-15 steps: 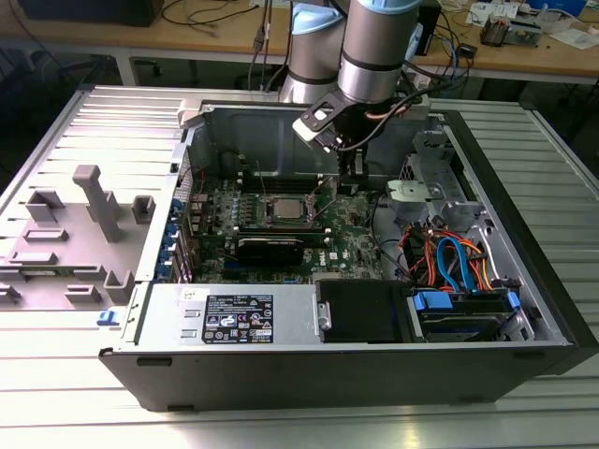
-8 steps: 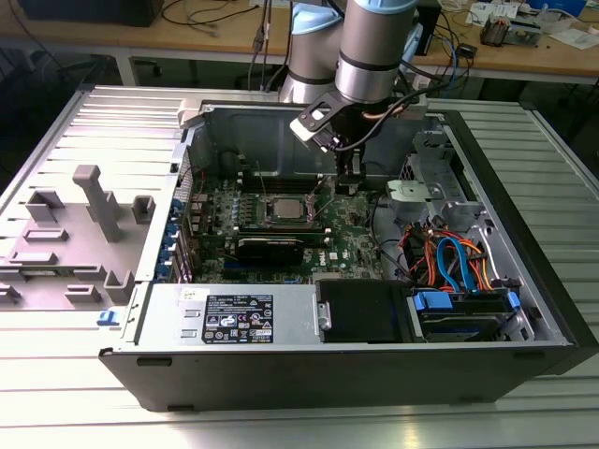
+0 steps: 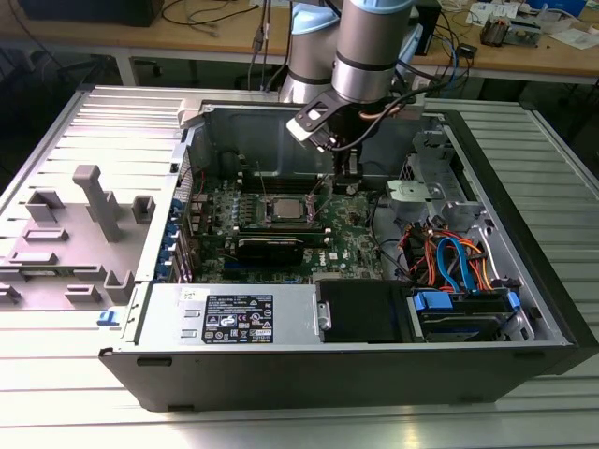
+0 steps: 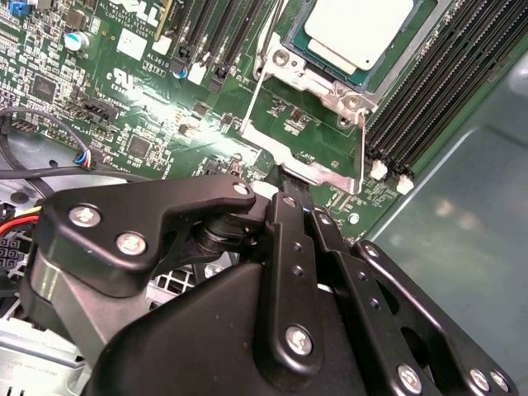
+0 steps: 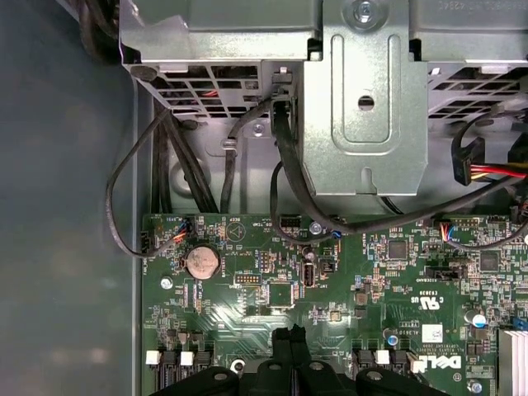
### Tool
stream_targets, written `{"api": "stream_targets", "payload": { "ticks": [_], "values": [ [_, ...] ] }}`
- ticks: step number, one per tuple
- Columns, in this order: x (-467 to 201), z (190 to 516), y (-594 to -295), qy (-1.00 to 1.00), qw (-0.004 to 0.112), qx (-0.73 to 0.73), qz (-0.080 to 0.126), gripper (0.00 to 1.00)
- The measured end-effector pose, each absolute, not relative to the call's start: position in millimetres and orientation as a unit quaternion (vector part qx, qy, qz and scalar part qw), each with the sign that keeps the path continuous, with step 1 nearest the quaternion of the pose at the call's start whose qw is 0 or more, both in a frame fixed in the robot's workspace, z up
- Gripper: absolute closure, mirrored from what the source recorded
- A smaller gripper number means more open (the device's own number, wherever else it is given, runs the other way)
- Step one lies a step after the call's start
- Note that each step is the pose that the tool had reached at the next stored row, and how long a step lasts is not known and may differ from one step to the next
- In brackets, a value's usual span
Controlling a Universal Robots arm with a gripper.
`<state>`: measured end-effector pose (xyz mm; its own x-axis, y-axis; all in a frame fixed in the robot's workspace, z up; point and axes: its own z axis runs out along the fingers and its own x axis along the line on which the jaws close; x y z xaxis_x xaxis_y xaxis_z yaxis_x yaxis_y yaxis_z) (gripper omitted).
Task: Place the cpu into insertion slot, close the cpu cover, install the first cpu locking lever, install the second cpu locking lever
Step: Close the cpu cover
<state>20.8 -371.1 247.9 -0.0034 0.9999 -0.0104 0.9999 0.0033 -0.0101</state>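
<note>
Hovering at the free lip of the swung-open cpu cover point(image 4: 318, 169), gripper point(image 5: 292, 340) pinched narrow, nothing clearly between. Facing the insertion slot point(image 4: 318, 78), cpu point(image 4: 359, 29) seated, straight beyond the cover's hinge.

Lit brightly from overhead. Glares white on the green circuit board point(image 4: 177, 115) (both wrist views) and the ribbed metal table point(image 3: 281, 426); dimmer inside the case point(image 3: 234, 126).
</note>
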Motion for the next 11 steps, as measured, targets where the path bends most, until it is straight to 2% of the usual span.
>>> {"api": "stream_targets", "payload": {
  "ticks": [11],
  "values": [
    [18.3, 247.5, -371.1, 0.708, 0.000, 0.706, -0.008, 0.89]
  ]
}}
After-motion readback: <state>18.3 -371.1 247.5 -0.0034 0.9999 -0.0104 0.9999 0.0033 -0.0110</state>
